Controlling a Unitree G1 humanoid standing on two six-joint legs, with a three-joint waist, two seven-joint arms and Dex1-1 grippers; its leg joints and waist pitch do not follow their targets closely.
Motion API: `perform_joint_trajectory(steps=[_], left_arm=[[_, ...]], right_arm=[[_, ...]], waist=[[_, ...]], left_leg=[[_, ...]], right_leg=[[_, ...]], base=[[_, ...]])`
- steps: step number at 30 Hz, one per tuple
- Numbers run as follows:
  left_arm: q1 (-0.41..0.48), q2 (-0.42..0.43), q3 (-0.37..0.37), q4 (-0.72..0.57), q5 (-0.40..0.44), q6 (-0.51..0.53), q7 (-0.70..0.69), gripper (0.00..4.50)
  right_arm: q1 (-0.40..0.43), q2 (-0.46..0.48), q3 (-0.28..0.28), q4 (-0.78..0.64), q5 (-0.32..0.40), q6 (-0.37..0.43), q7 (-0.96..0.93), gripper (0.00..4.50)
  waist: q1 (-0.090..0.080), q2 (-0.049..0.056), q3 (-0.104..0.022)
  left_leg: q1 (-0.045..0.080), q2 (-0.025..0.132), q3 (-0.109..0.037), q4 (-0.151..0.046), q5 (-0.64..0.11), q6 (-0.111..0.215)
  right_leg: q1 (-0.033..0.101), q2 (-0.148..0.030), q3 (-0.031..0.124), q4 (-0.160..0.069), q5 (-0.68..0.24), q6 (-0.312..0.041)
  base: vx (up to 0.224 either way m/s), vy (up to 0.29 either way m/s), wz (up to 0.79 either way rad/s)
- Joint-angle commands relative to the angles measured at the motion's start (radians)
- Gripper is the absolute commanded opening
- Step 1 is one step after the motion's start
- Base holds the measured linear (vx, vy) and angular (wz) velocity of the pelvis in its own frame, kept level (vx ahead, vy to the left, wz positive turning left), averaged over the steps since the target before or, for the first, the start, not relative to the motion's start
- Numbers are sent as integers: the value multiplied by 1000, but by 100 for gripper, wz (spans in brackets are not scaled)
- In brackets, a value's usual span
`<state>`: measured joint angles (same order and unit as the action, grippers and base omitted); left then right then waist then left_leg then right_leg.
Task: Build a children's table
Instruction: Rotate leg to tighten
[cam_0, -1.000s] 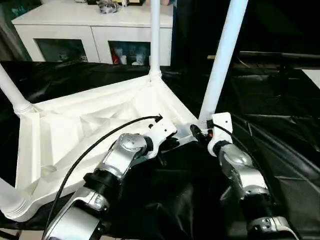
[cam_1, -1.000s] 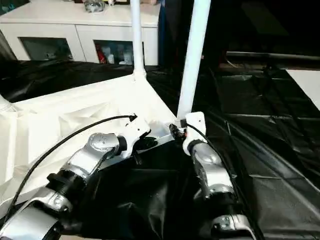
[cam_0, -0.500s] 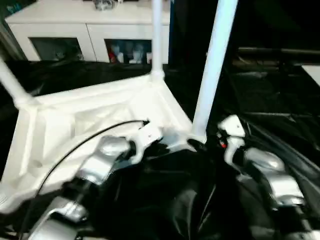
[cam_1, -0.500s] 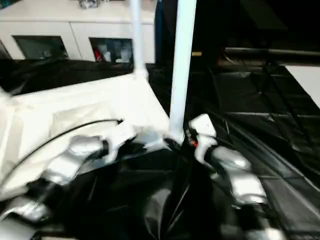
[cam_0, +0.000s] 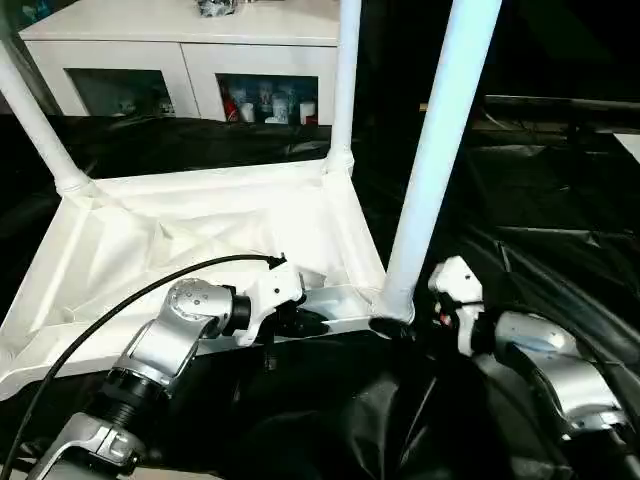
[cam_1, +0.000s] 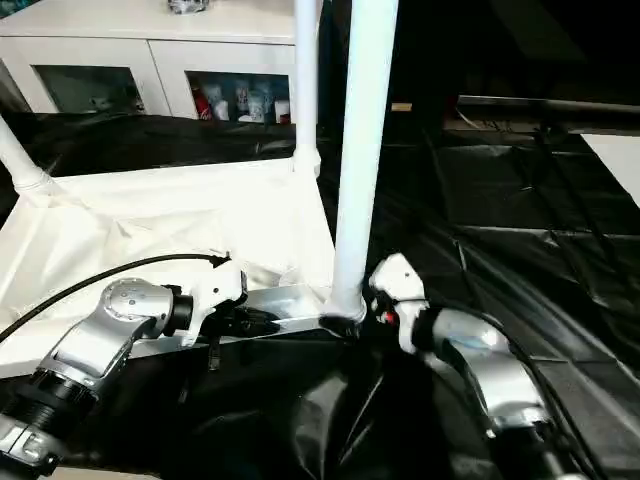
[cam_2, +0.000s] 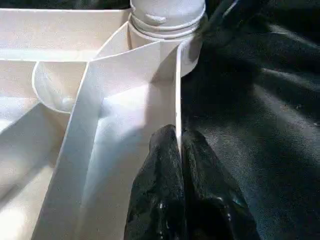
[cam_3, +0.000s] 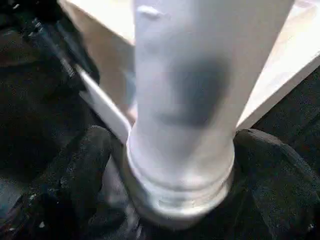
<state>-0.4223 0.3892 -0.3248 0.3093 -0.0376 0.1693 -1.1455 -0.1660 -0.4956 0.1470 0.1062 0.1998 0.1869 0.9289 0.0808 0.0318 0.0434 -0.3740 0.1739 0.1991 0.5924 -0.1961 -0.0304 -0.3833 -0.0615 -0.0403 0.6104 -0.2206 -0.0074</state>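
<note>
Clearly, the tabletop (cam_2: 125, 80) rim was pinched by the left claw (cam_2: 180, 145), while the near leg (cam_3: 185, 100), cut off above, was clasped at its base by the right claw (cam_3: 175, 200).

Left gripper (cam_2: 180, 150) jaws pinched together; right gripper (cam_3: 175, 185) jaws spread wide.

leg (cam_0: 440, 150) tops cropped overhead, tabletop (cam_0: 180, 240) near edge behind left forearm (cam_0: 170, 340)
</note>
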Motion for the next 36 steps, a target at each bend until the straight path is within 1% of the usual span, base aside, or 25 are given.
perform_joint_trajectory(steps=[1,4,5,6,7,8,9,10,12,13,15,16,19,20,23,24,26,28,29,30,32,33,34,35,36], left_arm=[[11,-10,-1,-53,-55,-21,-28,0],[23,-4,4,-82,-62,-13,-32,0],[26,-1,7,-90,-66,-13,-34,0],[31,4,16,-105,-70,-2,-27,0],[31,2,24,-106,-60,-4,-3,0],[31,2,25,-107,-59,-4,0,0],[30,0,38,-112,-70,12,6,0],[33,5,53,-138,-98,55,-8,44],[37,12,63,-159,-108,77,-12,55],[40,21,72,-181,-120,99,-17,55],[47,38,83,-218,-136,133,-29,91],[51,45,91,-235,-144,145,-31,98],[69,79,117,-298,-178,194,-46,106],[78,92,123,-318,-188,210,-48,135],[114,145,128,-374,-193,255,-67,145],[156,196,128,-421,-207,300,-89,152],[189,231,131,-455,-219,331,-96,176],[208,245,136,-466,-215,334,-89,184],[219,249,140,-465,-203,332,-74,188],[224,252,141,-467,-200,336,-67,196],[235,262,138,-473,-201,362,-61,219],[238,266,131,-473,-195,367,-61,224],[238,267,128,-473,-193,369,-59,224],[239,269,112,-470,-182,384,-43,226],[238,272,103,-471,-176,390,-33,252]], right_arm=[[23,-30,-27,-56,13,14,27,420],[73,-75,-58,-114,41,32,48,420],[89,-87,-71,-136,55,45,55,420],[118,-102,-97,-183,99,82,67,420],[129,-105,-108,-204,125,104,72,420],[130,-105,-110,-207,128,108,73,420],[139,-103,-120,-229,158,131,75,420],[148,-94,-126,-258,192,161,70,429],[153,-87,-121,-279,212,183,68,429],[156,-84,-112,-294,224,199,71,429],[167,-93,-97,-318,232,223,81,429],[176,-104,-88,-331,230,230,89,429],[200,-129,-82,-357,242,252,112,429],[204,-138,-83,-366,252,270,119,429],[218,-170,-75,-385,261,301,138,429],[242,-180,-79,-364,257,280,157,429],[257,-176,-87,-325,259,255,178,429],[262,-166,-92,-287,266,229,198,429],[258,-147,-97,-235,267,186,216,429],[256,-138,-99,-215,266,170,221,429],[244,-101,-105,-134,257,112,227,429],[232,-73,-103,-88,256,80,233,429],[224,-60,-101,-76,256,77,227,429],[181,8,-85,-18,258,78,188,429],[161,37,-77,-5,252,79,158,429]], waist=[[1,-19,-51],[6,-19,-50],[7,-16,-49],[6,-14,-49],[6,-16,-49],[7,-16,-50],[6,-13,-51],[4,-12,-51],[5,-12,-52],[5,-13,-52],[8,-13,-52],[5,-15,-50],[5,-13,-49],[4,-12,-48],[5,-10,-45],[5,-9,-46],[5,-8,-44],[3,-7,-44],[2,-10,-42],[4,-7,-42],[1,-12,-41],[0,-11,-42],[0,-12,-40],[0,-13,-44],[-7,-13,-42]], left_leg=[[13,67,-30,-66,-118,83],[14,66,-31,-66,-129,87],[15,66,-31,-66,-136,86],[14,66,-32,-68,-141,85],[14,66,-32,-67,-143,85],[14,67,-33,-67,-145,87],[15,67,-33,-67,-144,87],[15,66,-33,-68,-142,84],[12,64,-33,-65,-132,81],[16,66,-32,-66,-136,78],[15,66,-33,-66,-122,77],[13,64,-32,-66,-130,79],[14,63,-33,-66,-139,72],[16,63,-33,-67,-145,70],[18,65,-34,-71,-171,54],[21,66,-35,-71,-178,47],[21,64,-34,-72,-187,45],[21,63,-34,-71,-196,45],[21,63,-33,-72,-203,44],[24,63,-32,-71,-214,41],[21,62,-34,-73,-218,37],[22,61,-34,-72,-220,36],[21,61,-34,-74,-219,35],[24,62,-34,-72,-208,35],[15,58,-36,-74,-201,35]], right_leg=[[41,-89,49,-66,-53,-221],[40,-88,48,-68,-81,-215],[39,-88,49,-72,-97,-213],[40,-88,48,-71,-105,-211],[40,-86,48,-72,-107,-209],[40,-87,47,-71,-104,-208],[38,-87,46,-72,-104,-211],[38,-86,46,-70,-102,-214],[40,-87,45,-68,-93,-225],[38,-88,46,-70,-91,-232],[39,-84,44,-65,-66,-242],[38,-83,44,-67,-74,-237],[40,-84,45,-69,-103,-222],[37,-82,45,-71,-118,-219],[35,-82,46,-76,-169,-207],[35,-84,47,-74,-175,-202],[32,-81,47,-77,-187,-200],[31,-83,46,-79,-199,-207],[30,-82,47,-82,-213,-207],[26,-83,48,-85,-226,-210],[29,-83,46,-83,-237,-210],[27,-85,46,-84,-249,-211],[29,-83,46,-85,-254,-207],[27,-83,46,-80,-239,-210],[31,-82,45,-79,-238,-213]], base=[[0,0,0],[0,0,0],[0,0,0],[0,0,0],[0,0,0],[0,0,0],[0,0,0],[0,0,0],[0,0,0],[0,0,0],[0,0,0],[0,0,0],[0,0,0],[0,0,0],[0,0,0],[0,0,0],[0,0,0],[0,0,0],[0,0,0],[0,0,0],[0,0,0],[0,0,0],[0,0,0],[0,0,0],[0,0,0]])
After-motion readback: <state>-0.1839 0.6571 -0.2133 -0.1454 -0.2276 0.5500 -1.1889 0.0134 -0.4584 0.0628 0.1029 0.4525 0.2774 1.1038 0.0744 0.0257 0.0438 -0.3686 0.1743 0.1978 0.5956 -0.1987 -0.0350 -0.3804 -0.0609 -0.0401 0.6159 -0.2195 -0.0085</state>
